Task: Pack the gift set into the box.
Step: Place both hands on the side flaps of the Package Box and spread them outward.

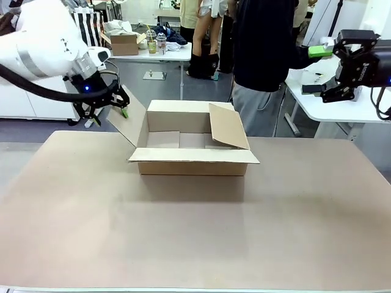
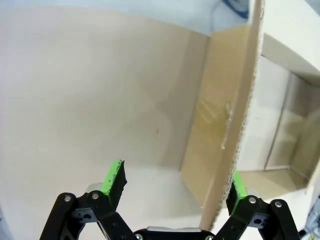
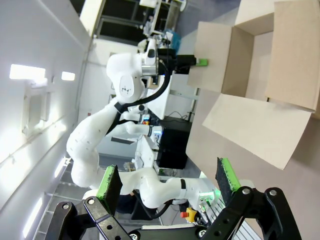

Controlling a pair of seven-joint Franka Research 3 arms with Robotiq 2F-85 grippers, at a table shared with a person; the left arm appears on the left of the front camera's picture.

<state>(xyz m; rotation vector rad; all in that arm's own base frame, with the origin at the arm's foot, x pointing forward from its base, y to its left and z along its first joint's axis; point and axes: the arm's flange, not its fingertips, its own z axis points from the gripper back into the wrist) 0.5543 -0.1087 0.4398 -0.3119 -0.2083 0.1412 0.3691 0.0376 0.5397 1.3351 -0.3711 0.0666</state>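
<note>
The left pincer is at the box's left flap, jaws spread wide and straddling the flap's edge without pinching it. My read is that it's there to hold that flap outward and keep the mouth clear. The right pincer hangs high, well right of the box, jaws apart and empty, out of the way. The box is plain brown corrugated and sits at the middle of the table's far edge. Its near flap is folded out, its right flap leans inward, and nothing shows inside.
</note>
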